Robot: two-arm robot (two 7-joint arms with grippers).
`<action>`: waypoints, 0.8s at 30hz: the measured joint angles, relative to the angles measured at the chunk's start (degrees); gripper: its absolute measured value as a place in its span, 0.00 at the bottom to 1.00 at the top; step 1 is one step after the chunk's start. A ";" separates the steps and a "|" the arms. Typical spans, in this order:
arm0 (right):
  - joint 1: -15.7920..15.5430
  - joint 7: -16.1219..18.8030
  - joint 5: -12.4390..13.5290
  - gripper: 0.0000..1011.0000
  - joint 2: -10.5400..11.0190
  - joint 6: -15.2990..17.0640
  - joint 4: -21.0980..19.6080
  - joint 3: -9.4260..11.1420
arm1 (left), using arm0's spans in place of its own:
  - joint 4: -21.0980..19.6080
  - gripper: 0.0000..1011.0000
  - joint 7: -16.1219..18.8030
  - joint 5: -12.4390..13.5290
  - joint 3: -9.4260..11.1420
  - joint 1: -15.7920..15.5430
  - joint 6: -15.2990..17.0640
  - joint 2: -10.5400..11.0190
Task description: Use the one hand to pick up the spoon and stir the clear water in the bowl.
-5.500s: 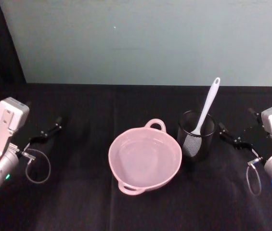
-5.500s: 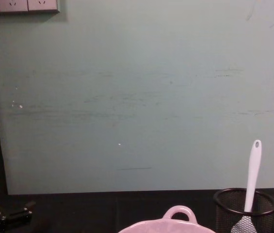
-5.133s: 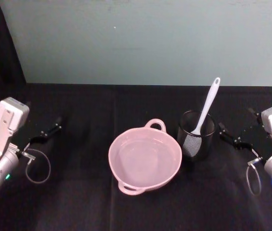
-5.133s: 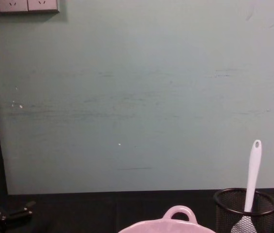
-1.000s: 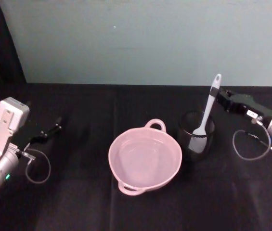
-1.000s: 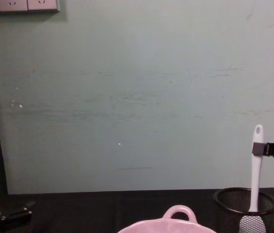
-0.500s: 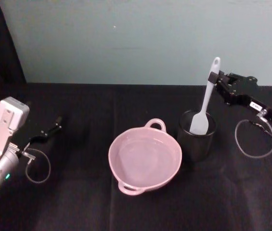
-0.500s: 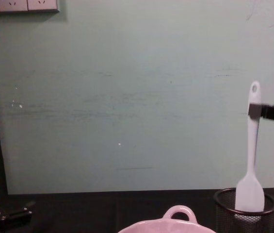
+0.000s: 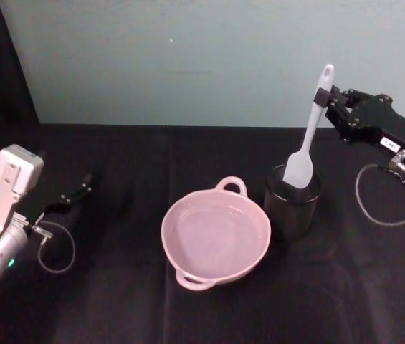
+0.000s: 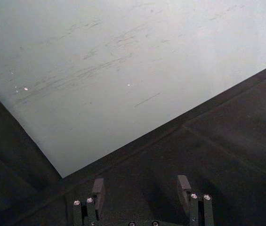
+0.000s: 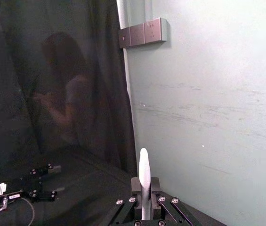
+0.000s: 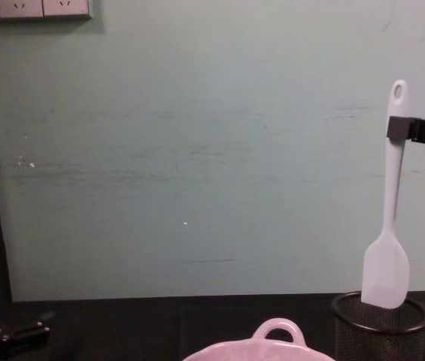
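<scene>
Above the black wire-mesh cup (image 9: 292, 211): long white plastic spoon (image 9: 308, 140), upright, blade at rim.
Right hand (image 9: 324, 95): clamped on spoon handle's upper end.
Left hand (image 10: 141, 181): parked at left, fingers apart.
Pale pink round bowl (image 9: 180, 222): beside cup.

Scuffed pale-green wall (image 12: 197, 150), sockets (image 12: 31, 7), black tabletop (image 9: 116, 301), perhaps dark curtain (image 11: 52, 47)

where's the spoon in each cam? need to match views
Head view: spoon upper right, upright, right gripper shut on its handle, blade at the mesh cup rim.
Chest view: spoon at the right edge, before the teal wall.
Right wrist view: spoon handle end clamped bottom centre.
Left wrist view: left gripper, open, over black cloth.
Shared landmark: the teal wall.
</scene>
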 joint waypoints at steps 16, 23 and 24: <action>0.19 0.02 0.16 0.11 -0.11 0.02 0.56 -0.29 | 0.00 0.99 0.00 0.00 0.00 0.00 0.00 0.00; 0.24 0.04 0.21 0.11 -0.15 0.02 0.67 -0.34 | 0.00 0.99 0.00 0.00 0.00 0.00 0.00 0.00; 0.24 0.04 0.22 0.11 -0.15 0.02 0.67 -0.34 | 0.00 0.99 0.00 0.00 0.00 0.00 0.00 0.00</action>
